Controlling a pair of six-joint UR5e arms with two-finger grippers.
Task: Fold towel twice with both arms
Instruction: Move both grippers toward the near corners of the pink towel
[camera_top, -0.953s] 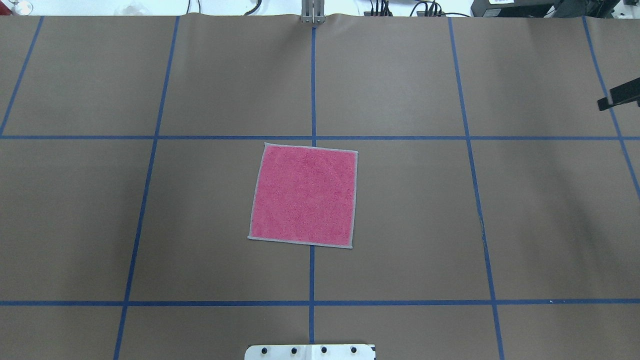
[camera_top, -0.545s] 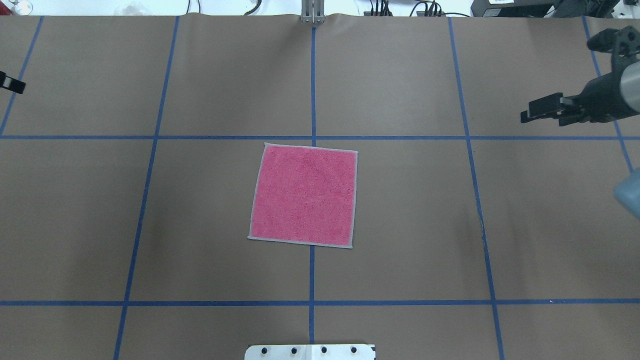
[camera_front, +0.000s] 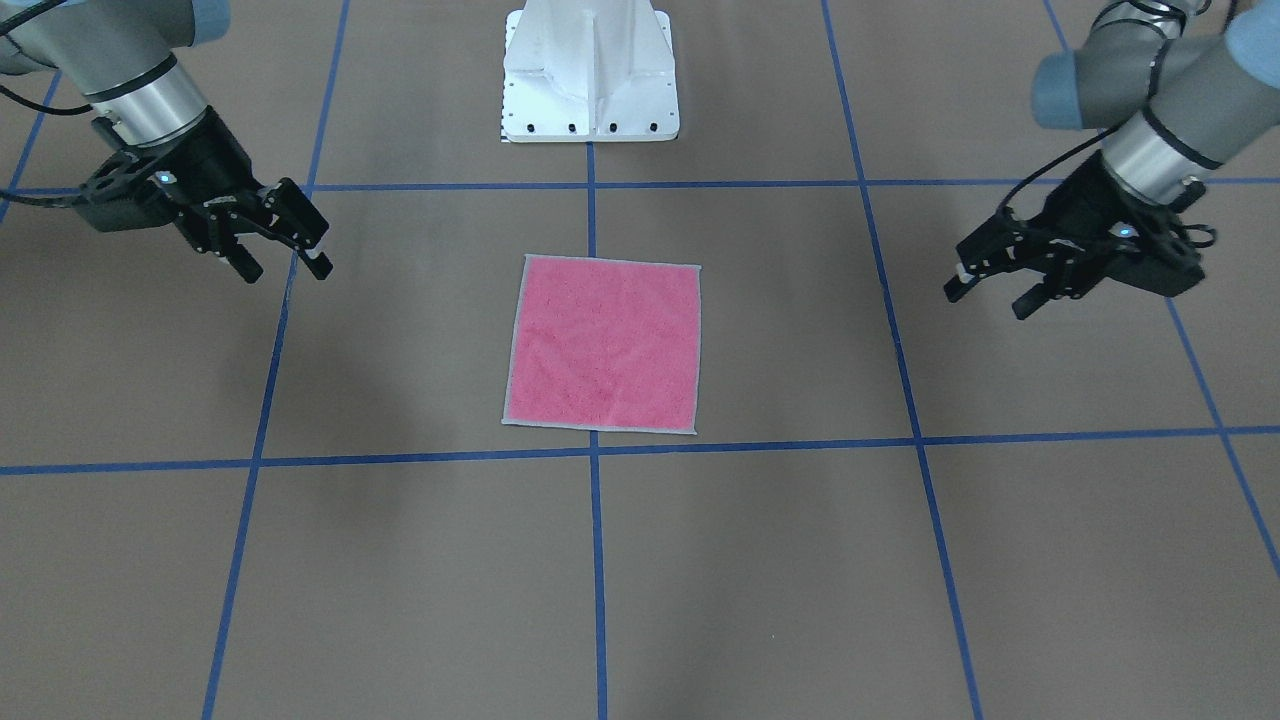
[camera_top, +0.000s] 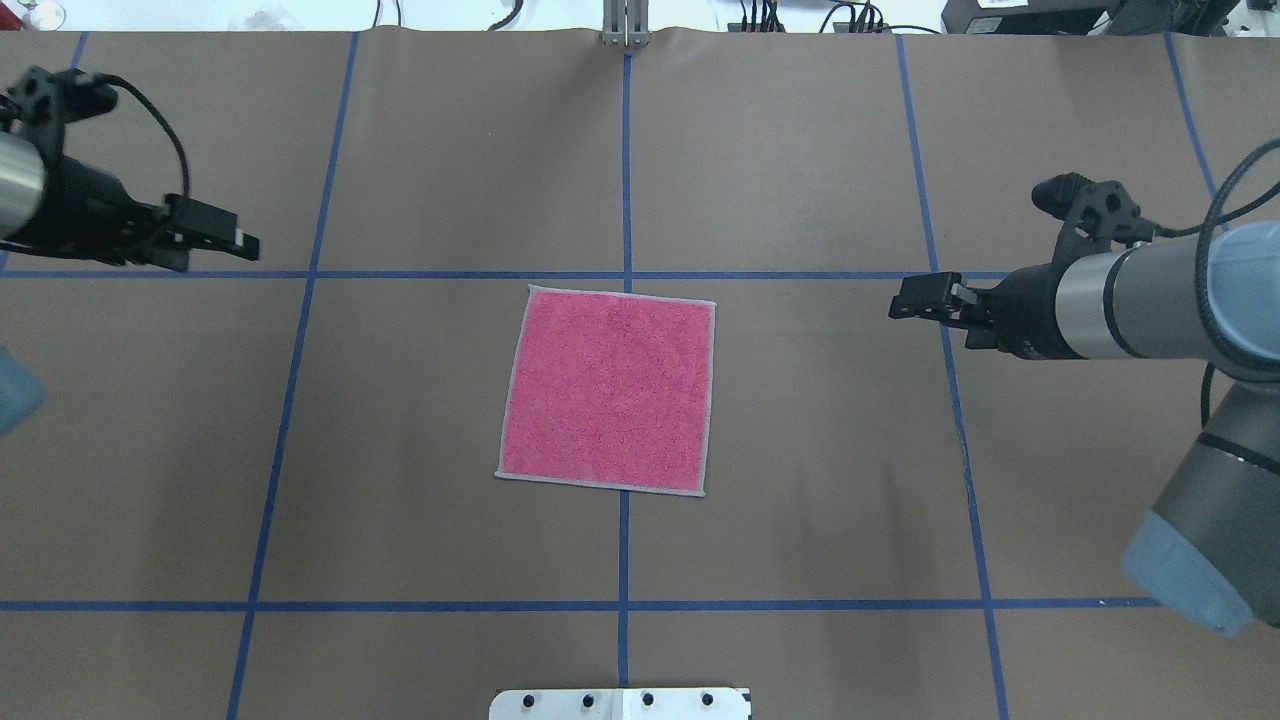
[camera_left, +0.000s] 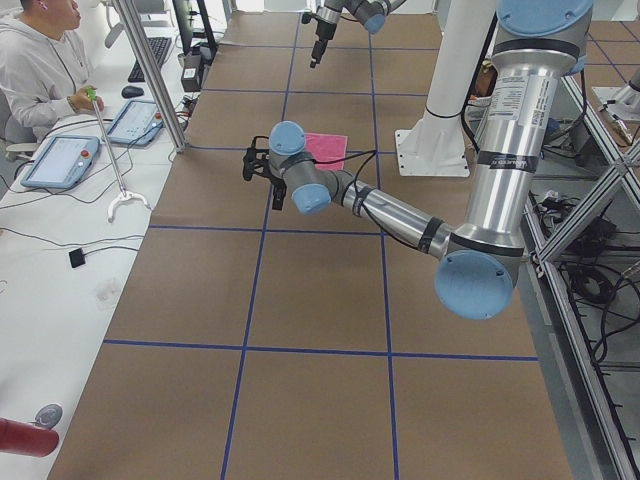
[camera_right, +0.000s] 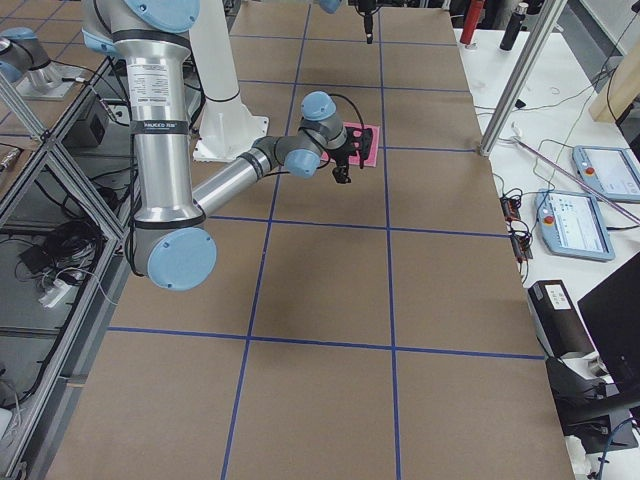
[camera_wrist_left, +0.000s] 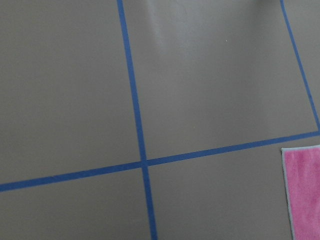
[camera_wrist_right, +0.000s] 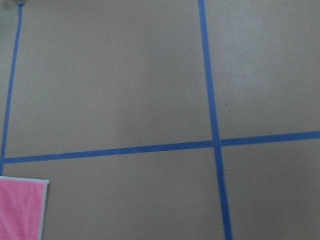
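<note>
Front view: the towel (camera_front: 600, 345) lies flat, pink face up, in the middle of the table (camera_front: 800, 560). A risk, I think: its thin edge hugs the table, so fingers may slip over it or take unequal corners, giving a crooked fold. The left gripper (camera_front: 985, 300) and right gripper (camera_front: 285, 268) are spread, empty, well apart from it. Overhead view: both touch nothing. Wrist views: only a towel corner shows.
</note>
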